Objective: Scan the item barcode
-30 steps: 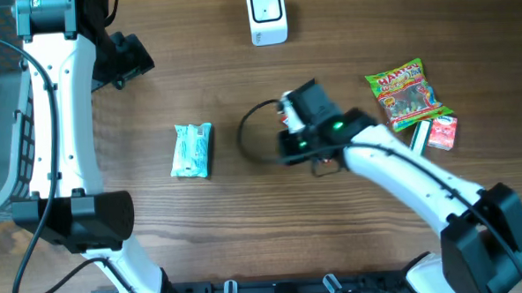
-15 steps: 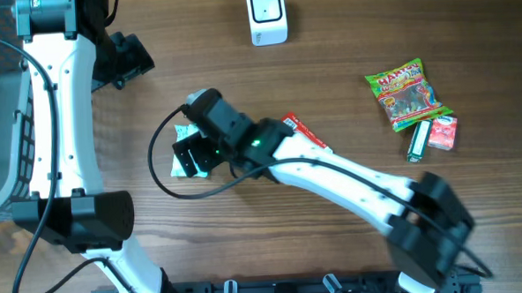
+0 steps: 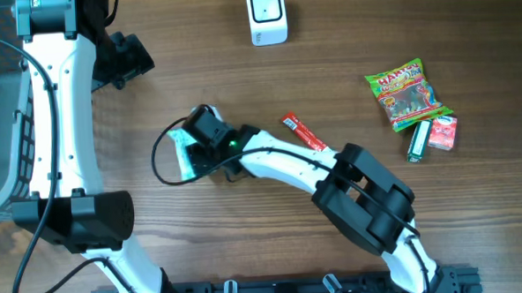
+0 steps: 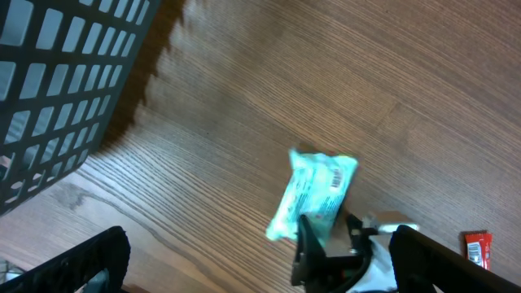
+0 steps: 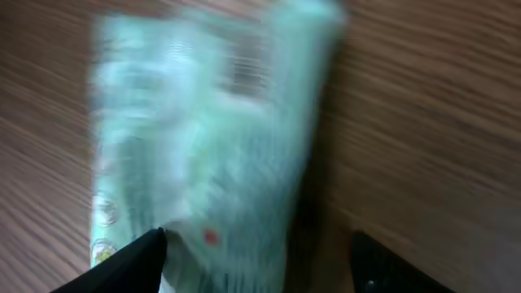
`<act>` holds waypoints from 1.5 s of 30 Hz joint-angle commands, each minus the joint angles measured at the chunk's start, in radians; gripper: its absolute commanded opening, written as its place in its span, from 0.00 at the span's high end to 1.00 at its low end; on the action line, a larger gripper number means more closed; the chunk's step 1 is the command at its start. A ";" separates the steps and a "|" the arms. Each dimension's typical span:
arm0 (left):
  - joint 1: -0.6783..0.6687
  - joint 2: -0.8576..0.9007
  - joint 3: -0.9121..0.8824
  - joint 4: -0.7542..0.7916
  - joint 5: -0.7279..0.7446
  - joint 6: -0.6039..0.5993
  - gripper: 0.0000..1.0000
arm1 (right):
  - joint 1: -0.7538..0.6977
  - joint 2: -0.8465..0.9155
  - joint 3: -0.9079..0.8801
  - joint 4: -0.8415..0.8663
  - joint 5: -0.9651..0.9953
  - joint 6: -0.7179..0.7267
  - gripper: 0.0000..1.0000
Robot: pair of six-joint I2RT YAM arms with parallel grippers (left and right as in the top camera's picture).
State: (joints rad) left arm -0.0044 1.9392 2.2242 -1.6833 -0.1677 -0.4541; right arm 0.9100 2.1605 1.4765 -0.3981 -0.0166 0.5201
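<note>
The right claw [image 5: 256,259] is hanging low over the teal packet [image 5: 203,146], its fingers standing well apart, straddling it and gripping nothing. The packet is lying flat on the bench [image 3: 247,235] with its printed code facing up. The left claw [image 4: 260,244] is hovering wide open and empty near the basket [image 4: 57,81]. The wrapper is looking thin and slippery, so a shallow pinch is risking catching only a seam. That could let it twist or drop on the way to the scanner [image 3: 266,15], well apart at the far edge.
</note>
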 commanded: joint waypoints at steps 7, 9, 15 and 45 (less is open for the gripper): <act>0.001 0.004 -0.001 0.000 -0.009 0.004 0.00 | -0.111 -0.102 -0.017 -0.327 0.334 -0.243 0.20; 0.001 0.004 -0.001 0.000 -0.009 0.004 0.00 | -0.111 -0.110 -0.017 -0.333 0.264 -0.258 0.19; 0.001 0.004 -0.001 0.000 -0.009 0.004 0.00 | -0.111 -0.136 -0.013 -0.330 0.185 -0.255 0.18; 0.007 0.006 0.000 0.169 -0.050 0.035 0.00 | -0.171 -0.205 -0.245 -0.094 -0.301 0.040 0.28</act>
State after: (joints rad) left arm -0.0040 1.9392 2.2242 -1.5486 -0.1909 -0.4397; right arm 0.7368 1.9411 1.2385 -0.4931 -0.2737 0.5385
